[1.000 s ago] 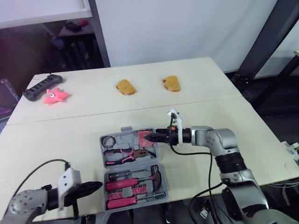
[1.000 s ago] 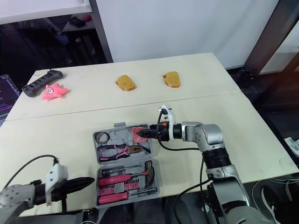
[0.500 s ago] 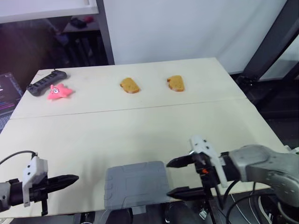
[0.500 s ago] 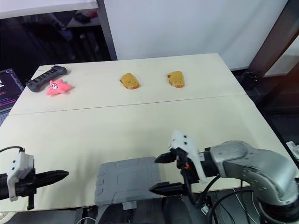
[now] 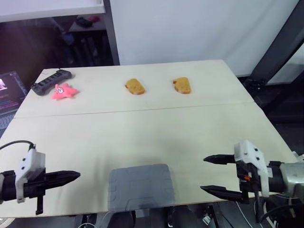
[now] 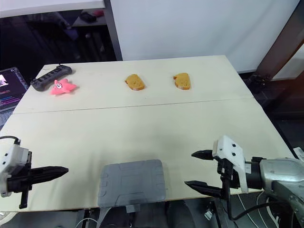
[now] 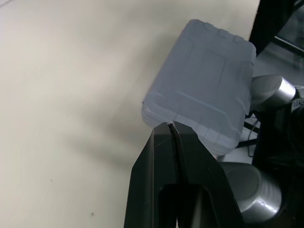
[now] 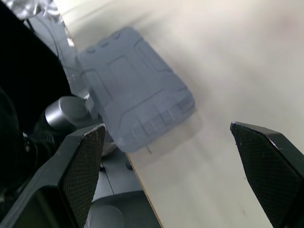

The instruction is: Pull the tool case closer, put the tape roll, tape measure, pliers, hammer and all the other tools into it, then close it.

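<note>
At the near edge of a pale bench (image 5: pixel 142 133), roughly midway between the robot's two arms, the grey tool case (image 5: pixel 140 186) lies flat with its lid down, its front lip at or just over the bench edge. No tape roll, tape measure, pliers, hammer or other tool lies loose on the bench, so the packing looks done and the closing step seems to be the one in hand, or just finished. The left arm (image 5: pixel 28 173) hangs off the case's left side, apart from it, and the left jaws are pressed together, holding nothing and pointing towards the case. The right arm (image 5: pixel 287 175) sits off the case's right side, well apart from it, and the right jaws are spread wide and empty. Whether the front latch has caught cannot be told. If it has not, the next move calls for pressing down on the lid near the front and snapping the latch, while keeping the case from sliding off the edge. Well away at the far side rest two bread slices (image 5: pixel 135 86), a pink starfish toy (image 5: pixel 63 90) and, touching it, a black power strip (image 5: pixel 51 80).
</note>
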Tool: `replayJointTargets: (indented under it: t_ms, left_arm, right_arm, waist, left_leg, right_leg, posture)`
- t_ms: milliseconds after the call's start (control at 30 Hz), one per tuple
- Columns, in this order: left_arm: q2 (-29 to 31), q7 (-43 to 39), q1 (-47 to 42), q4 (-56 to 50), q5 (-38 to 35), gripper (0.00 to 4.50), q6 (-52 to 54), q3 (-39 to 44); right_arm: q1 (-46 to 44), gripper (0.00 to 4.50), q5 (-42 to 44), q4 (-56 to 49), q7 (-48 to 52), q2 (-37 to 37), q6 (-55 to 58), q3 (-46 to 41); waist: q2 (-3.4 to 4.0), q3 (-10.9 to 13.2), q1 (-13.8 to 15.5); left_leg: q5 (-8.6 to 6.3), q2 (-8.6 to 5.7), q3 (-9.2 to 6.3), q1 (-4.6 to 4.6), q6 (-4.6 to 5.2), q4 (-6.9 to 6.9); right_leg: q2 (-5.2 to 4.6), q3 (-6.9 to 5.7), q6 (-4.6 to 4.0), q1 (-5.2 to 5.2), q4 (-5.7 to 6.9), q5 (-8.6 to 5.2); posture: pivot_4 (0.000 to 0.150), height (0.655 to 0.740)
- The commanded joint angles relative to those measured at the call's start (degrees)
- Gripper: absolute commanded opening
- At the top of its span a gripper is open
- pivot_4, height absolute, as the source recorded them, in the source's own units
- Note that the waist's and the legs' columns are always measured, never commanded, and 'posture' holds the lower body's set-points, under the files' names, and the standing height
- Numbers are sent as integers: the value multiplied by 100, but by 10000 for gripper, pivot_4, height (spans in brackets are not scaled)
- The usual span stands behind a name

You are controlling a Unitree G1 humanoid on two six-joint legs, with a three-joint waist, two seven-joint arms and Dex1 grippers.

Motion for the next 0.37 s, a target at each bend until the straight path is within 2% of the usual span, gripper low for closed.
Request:
replayJointTargets:
  t_ms: [33, 367]
  left_arm:
    - [47, -2, -159, -2, -8, 0, 56, 89]
    - [-70, -1, -265, -104, 80, 0, 28, 49]
  right_arm:
    - [90, 44467, -234, 131, 63, -6, -426, 8]
    - [151, 44467, -197, 254, 84, -49, -594, 192]
  waist:
    - [-1, 1, 3]
    - [-2, 1, 3]
  left_leg:
    - [0, 0, 1, -1, 0, -1]
    - [0, 0, 3, 1, 0, 0]
  right_leg:
    - [0, 1, -4, 0, 0, 3]
    - [0, 4, -20, 1, 2, 13]
  posture:
    - [1500, 7400]
    - [1500, 7400]
